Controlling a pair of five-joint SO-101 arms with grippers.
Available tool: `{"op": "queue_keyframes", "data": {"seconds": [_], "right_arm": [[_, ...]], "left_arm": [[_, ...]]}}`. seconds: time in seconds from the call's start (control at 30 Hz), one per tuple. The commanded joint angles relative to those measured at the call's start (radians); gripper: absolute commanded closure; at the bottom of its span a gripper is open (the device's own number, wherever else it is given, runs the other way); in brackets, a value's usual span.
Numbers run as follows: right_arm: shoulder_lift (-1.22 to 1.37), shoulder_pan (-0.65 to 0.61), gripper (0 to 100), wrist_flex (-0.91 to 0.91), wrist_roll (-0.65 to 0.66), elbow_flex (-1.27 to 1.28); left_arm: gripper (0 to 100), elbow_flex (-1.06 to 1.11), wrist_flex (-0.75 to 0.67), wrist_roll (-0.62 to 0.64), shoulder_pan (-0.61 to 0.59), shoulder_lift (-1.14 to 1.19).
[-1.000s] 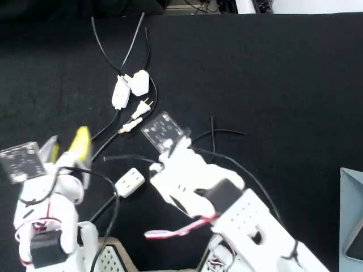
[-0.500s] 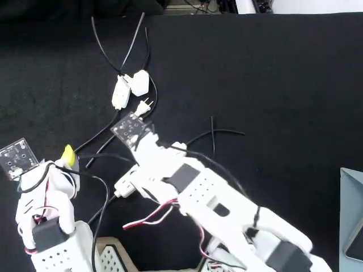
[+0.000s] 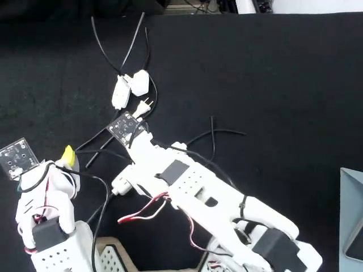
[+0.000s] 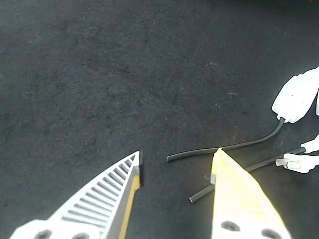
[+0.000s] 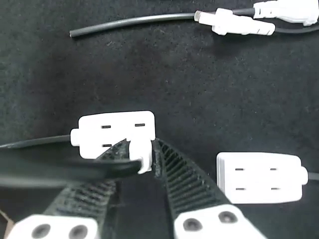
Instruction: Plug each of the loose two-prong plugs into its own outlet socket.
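- The black mat [image 3: 272,85] covers the table as I look down on it.
- My right arm [image 3: 193,190] stretches from the near right towards the near left of centre. My left arm [image 3: 48,215] stands at the near left corner.
- The right gripper [image 5: 141,147] is clamped on a white plug above a white outlet [image 5: 112,130], its black fingers [image 5: 172,169] pinching the plug. The outlet lies flat, slots up, at the near left of centre, to the right of the left arm.
- The left gripper [image 4: 178,154] hangs over bare mat with its jaws spread wide and nothing between them.
- A second outlet [image 5: 259,178] lies flat near the first one, not touching it.
- Two white plugs [image 3: 139,82] lie touching each other at the far left of centre.
- A two-prong plug [image 3: 144,106] lies loose just on their near side.
- From the right wrist I see a loose plug [image 5: 234,24] beyond the first outlet; I cannot tell whether it is that same one.
- Thin black cables [image 3: 212,133] trail across the mat.
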Motion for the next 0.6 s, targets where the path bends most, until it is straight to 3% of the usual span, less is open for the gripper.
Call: {"op": "queue_keyframes", "data": {"seconds": [0.0,0.27,0.57], "right_arm": [[0.005,-0.011,98.7,-0.018,-0.008,-0.045],[-0.076,-0.011,98.7,0.097,-0.006,-0.12],[0.031,-0.014,98.7,0.017,-0.006,-0.127]], "left_arm": [[76,-0.004,-0.006,-0.012,-0.008,-0.002],[76,-0.002,-0.005,-0.012,-0.008,-0.002],[76,-0.002,-0.005,-0.012,-0.008,-0.002]]}}
